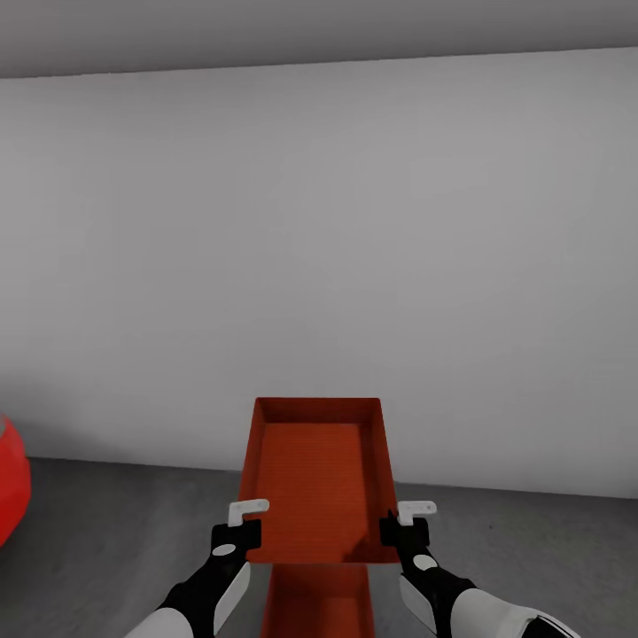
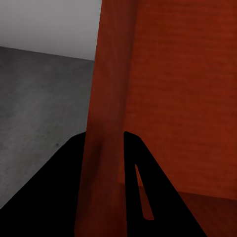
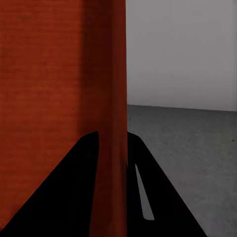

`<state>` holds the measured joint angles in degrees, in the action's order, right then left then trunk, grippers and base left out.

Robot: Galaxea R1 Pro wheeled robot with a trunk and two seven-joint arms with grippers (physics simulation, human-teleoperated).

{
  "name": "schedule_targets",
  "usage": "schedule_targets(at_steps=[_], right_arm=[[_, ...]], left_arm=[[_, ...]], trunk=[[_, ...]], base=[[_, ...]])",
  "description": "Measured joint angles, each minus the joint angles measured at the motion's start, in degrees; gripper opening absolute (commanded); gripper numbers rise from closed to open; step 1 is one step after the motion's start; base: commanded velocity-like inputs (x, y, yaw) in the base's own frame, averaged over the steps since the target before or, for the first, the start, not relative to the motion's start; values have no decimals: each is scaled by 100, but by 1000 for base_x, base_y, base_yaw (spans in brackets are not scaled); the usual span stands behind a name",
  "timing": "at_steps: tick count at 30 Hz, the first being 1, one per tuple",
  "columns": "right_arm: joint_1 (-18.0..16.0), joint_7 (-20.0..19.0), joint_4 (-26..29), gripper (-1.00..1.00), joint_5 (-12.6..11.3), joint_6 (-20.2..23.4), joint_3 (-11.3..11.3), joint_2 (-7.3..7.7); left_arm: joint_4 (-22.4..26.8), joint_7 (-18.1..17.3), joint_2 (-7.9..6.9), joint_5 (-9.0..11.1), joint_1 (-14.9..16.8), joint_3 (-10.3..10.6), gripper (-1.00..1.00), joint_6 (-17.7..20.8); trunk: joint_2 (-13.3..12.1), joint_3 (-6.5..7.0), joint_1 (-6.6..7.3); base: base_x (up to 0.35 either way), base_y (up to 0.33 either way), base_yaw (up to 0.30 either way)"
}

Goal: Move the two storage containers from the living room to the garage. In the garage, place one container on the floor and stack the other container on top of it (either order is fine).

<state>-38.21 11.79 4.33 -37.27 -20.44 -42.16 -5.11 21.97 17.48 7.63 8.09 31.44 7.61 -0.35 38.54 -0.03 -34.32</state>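
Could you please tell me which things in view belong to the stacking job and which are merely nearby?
Job:
- held container, wall clamped by left gripper and right gripper
- lower container beneath it
- concrete floor

Nearby:
- red car
- grey wall

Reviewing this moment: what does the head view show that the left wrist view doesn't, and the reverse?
Head view alone: both grippers, left gripper and right gripper, clamped on opposite side walls of the raised container, a second container below it, and a red car edge. Left wrist view alone: a close look at the container wall between its dark fingers. Shared: the raised container, the grey floor and the pale wall.
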Motion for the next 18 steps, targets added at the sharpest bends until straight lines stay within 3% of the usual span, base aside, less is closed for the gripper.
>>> schedule_targets(at_steps=[18], right_arm=[[0, 0, 0, -100, 1, 0, 1, 0]], left_arm=[[1, 0, 0, 1, 0, 1, -100, 0]], trunk=[[0, 0, 0]], base=[[209, 0, 0]])
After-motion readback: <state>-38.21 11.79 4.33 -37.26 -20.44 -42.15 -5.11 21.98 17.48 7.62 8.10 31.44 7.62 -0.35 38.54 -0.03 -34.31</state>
